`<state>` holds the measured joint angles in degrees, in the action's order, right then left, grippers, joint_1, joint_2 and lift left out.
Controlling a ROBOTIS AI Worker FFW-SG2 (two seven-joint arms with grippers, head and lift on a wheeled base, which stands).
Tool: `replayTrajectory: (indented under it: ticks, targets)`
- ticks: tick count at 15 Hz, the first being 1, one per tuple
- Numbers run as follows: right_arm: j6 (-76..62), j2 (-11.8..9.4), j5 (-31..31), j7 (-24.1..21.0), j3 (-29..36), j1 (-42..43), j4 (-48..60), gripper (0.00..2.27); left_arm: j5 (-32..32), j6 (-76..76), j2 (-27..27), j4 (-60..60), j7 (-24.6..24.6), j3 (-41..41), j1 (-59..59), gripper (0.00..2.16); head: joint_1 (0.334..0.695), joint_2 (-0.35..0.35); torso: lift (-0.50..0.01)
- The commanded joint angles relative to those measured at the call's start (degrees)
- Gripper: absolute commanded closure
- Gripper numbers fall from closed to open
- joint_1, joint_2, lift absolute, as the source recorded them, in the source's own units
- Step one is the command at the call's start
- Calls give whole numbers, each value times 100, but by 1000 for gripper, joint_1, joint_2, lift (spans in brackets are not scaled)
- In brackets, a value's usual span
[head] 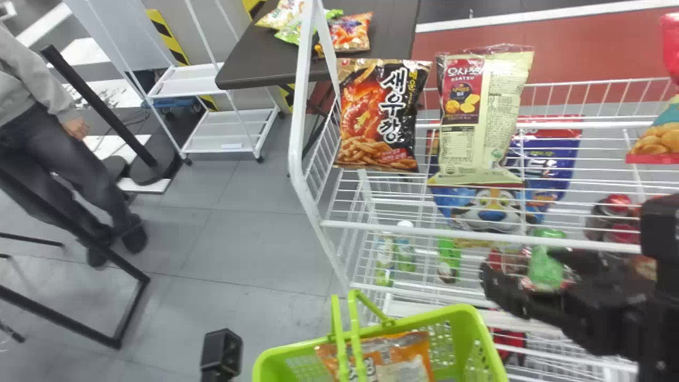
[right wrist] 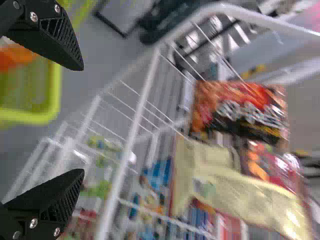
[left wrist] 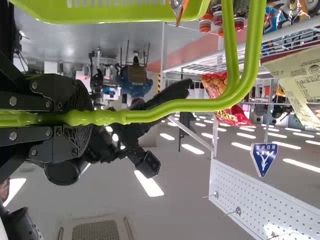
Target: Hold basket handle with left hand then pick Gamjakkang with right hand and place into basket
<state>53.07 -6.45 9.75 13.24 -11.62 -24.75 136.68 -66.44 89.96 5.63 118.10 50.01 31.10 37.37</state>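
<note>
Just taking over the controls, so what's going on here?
The left claw is shut on the lime-green plastic handle of the lime-green perforated basket. An orange plastic snack bag lies inside. The right claw is open and empty in front of the white wire rack, where other snack bags stand, including a black-and-red one.

Lighting: bright and diffuse throughout the head view. Source: rows of white ceiling lights [left wrist: 148, 183], glaring in the left wrist view. Glossy highlights noted along the basket handle [left wrist: 200, 104] and on the beige bag [head: 480, 114], above the front edge of the wire shelf [head: 477, 240]. Floor [head: 238, 244] evenly lit. Blur: right gripper [head: 521, 266] soft in the head view; right wrist view shows shelf wires and bags smeared, basket rim [head: 297, 345] out of focus.
</note>
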Motion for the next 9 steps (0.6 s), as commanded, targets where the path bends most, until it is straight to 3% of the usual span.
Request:
replayTrajectory:
  ticks: [1, 5, 9]
  targets:
    - [-1936, -15, -412, -234, 72, -249, -484, 80, 0, 7, 0, -42, 9, -7, -11, 2145, 695, 189, -18]
    - [-3658, -50, -649, -524, 248, -636, -1188, 80, 0, 7, -9, -94, 36, -7, -20, 2145, 695, 100, -18]
    - [-6014, -32, -658, -533, 441, -1137, -2040, 83, 0, 7, -35, -138, 53, -16, -20, 2145, 695, 31, -18]
